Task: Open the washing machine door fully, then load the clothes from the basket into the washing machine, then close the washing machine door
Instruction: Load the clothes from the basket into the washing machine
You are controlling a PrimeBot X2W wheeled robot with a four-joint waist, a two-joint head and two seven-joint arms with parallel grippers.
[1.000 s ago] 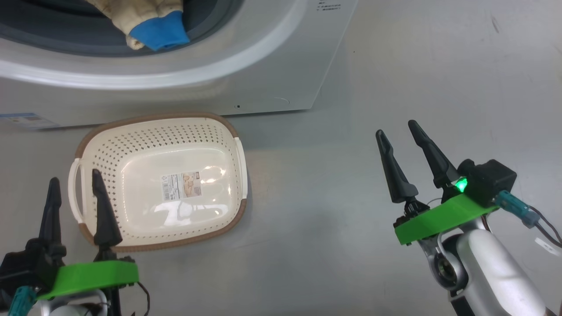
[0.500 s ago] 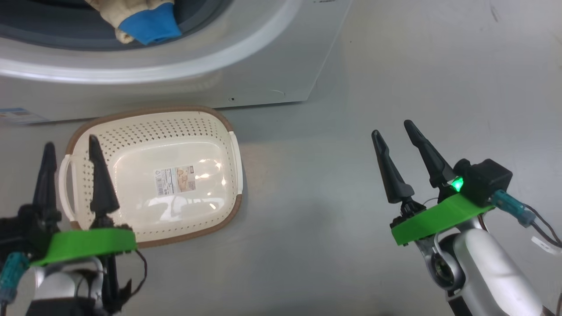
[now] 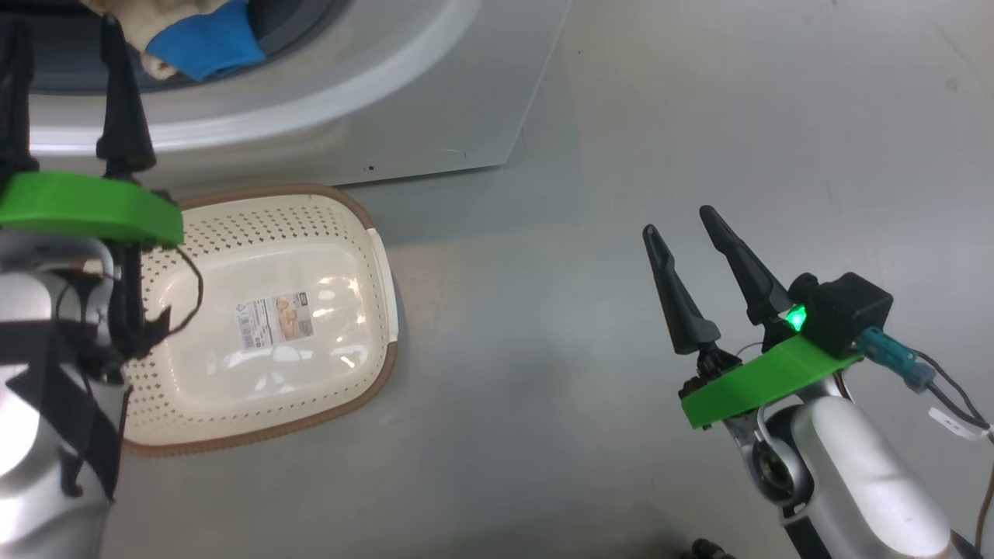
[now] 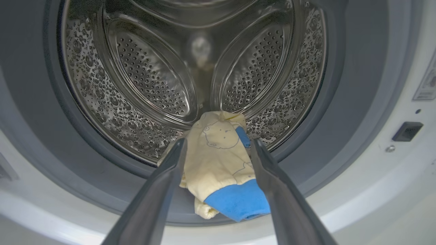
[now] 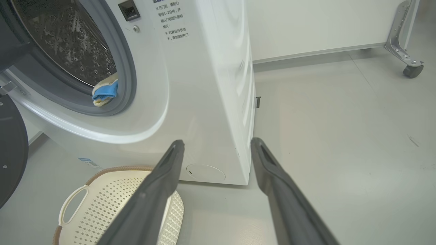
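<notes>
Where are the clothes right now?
Left wrist view: the clothes lie at the mouth of the washing machine, draped over the lower grey gasket, blue cuff outermost. In the head view they sit top left, above the basket.

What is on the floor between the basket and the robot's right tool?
Nothing. In the head view, the grey floor between the basket and the right tool is bare.
</notes>
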